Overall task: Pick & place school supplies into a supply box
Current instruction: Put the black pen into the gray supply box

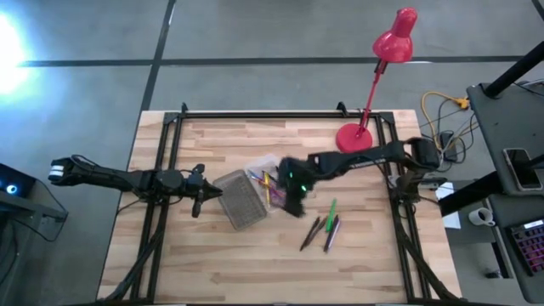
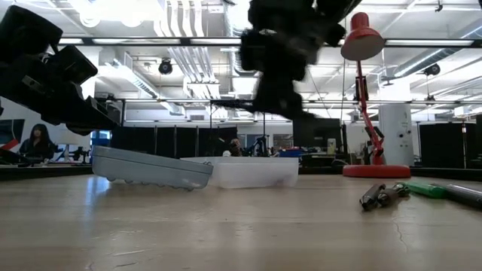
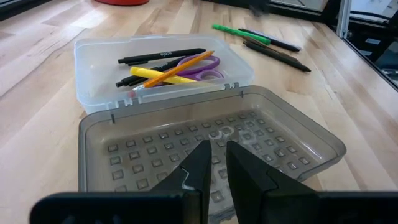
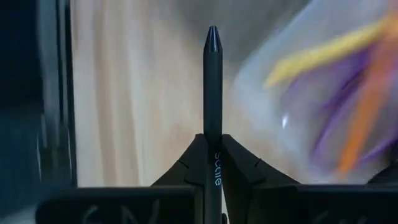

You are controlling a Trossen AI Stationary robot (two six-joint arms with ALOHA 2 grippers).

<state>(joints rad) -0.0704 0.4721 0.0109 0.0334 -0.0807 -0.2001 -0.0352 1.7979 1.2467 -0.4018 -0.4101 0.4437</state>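
Observation:
The supply box lies open at mid-table: its clear half (image 1: 265, 177) (image 3: 93, 62) holds black pens (image 3: 161, 57), a yellow marker (image 3: 163, 76), an orange pencil (image 3: 180, 67) and purple scissors (image 3: 205, 65). Its grey ribbed lid (image 1: 240, 202) (image 3: 211, 137) lies flat beside it. A green pen (image 1: 331, 208), two black ones (image 1: 310, 232) and a purple one (image 1: 330, 231) lie loose on the table, to the box's right. My right gripper (image 1: 295, 202) (image 4: 213, 140) hovers by the box's right side, shut on a black pen (image 4: 212, 74). My left gripper (image 1: 197, 194) (image 3: 216, 158) is shut at the lid's left edge; whether it touches the lid is hidden. My right gripper pinches the black pen's barrel (image 4: 212, 127) between its two fingers. The pen lies along the fingers, and its tapered end (image 4: 212, 34) sticks out past them. It is lifted clear, above the table beside the clear half.
A red desk lamp (image 1: 374, 85) (image 2: 369, 113) stands at the table's far right, its base (image 1: 353, 138) on the wood. Black frame rails (image 1: 161, 170) run along the table's left, right and far edges. Cables and a desk lie off to the right.

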